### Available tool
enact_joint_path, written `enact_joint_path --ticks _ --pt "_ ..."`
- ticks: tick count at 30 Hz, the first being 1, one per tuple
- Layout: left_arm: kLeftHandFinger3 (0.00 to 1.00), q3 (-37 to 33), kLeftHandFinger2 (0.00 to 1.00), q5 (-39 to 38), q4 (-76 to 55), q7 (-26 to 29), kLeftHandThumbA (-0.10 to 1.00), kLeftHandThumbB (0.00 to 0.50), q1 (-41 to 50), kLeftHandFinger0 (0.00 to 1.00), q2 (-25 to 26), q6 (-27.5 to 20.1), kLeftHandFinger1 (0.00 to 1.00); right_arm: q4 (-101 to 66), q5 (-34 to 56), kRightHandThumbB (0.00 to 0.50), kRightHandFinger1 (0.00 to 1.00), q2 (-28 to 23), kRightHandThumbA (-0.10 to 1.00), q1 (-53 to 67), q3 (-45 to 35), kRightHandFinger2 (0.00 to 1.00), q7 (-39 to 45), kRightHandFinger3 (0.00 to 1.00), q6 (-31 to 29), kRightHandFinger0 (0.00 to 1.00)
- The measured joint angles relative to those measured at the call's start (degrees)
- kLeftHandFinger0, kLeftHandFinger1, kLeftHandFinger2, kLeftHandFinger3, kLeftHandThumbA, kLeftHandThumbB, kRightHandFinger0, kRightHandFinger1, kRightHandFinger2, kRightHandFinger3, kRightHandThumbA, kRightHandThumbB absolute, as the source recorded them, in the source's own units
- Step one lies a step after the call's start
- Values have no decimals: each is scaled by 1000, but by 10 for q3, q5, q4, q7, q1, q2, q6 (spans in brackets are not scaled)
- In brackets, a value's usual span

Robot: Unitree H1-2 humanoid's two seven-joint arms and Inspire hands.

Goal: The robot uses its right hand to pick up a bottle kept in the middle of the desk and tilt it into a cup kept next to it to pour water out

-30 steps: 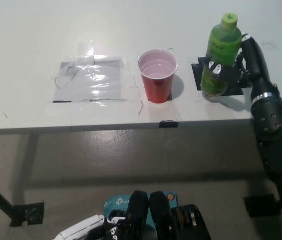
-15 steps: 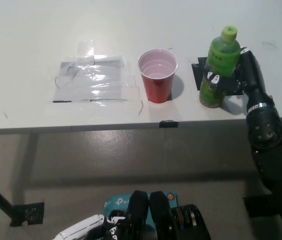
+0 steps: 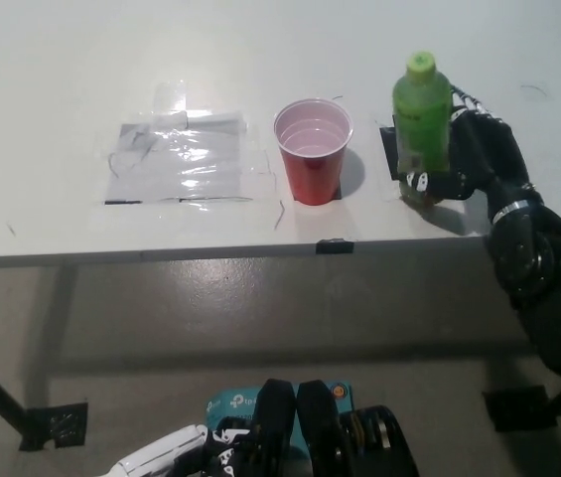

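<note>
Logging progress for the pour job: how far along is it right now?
Done: the black right hand is open and letting go of the green bottle. Now: the bottle stands upright, cap on, beside the red cup. Left: tilting it over the cup and pouring. The black left hand rests at the bottom middle.

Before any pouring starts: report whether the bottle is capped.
Capped: the green bottle carries its light green cap and stands upright beside the right hand.

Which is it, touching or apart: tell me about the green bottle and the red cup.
Apart. The head view shows bare white desk between the green bottle and the red cup.
</note>
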Motion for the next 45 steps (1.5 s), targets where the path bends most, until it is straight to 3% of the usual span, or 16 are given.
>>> enact_joint_path --ticks 10,14,26,34,35,38,41,42,43,45 --pt "1000 0 1000 0 0 0 371 500 1 1000 0 0 1000 -55 -9 500 1000 -1 935 2 -8 1000 53 1000 108 1000" --pt "1000 0 1000 0 0 0 368 500 2 1000 0 0 1000 -56 -9 500 1000 -2 994 10 -11 1000 60 1000 128 1000" --pt "1000 0 1000 1 -1 0 377 500 5 1000 0 0 1000 -124 -5 500 1000 -20 1000 59 -28 1000 93 1000 173 1000" --pt "1000 1 1000 0 -1 0 378 500 7 1000 0 0 1000 -286 6 500 1000 -36 1000 150 -41 1000 135 1000 206 1000" --pt "1000 1 1000 0 -1 0 379 500 7 1000 0 0 1000 -307 8 500 1000 -39 968 163 -41 1000 141 1000 208 1000" --pt "1000 0 1000 0 -1 0 380 500 6 1000 0 0 1000 -364 13 500 1000 -47 719 198 -41 1000 159 1000 214 1000" --pt "1000 0 1000 0 -1 0 376 500 7 1000 0 0 1000 -439 14 419 1000 -56 574 253 -37 1000 174 1000 221 1000" --pt "1000 0 1000 0 0 0 376 500 7 1000 0 0 1000 -466 13 413 1000 -57 573 273 -34 1000 177 1000 222 1000" --pt "1000 0 1000 0 0 0 388 500 7 1000 0 1 1000 -488 12 355 1000 -58 498 292 -32 1000 180 1000 222 1000" --pt "1000 0 1000 0 0 0 398 500 7 1000 0 1 1000 -532 9 332 1000 -56 467 332 -25 1000 182 1000 222 1000"
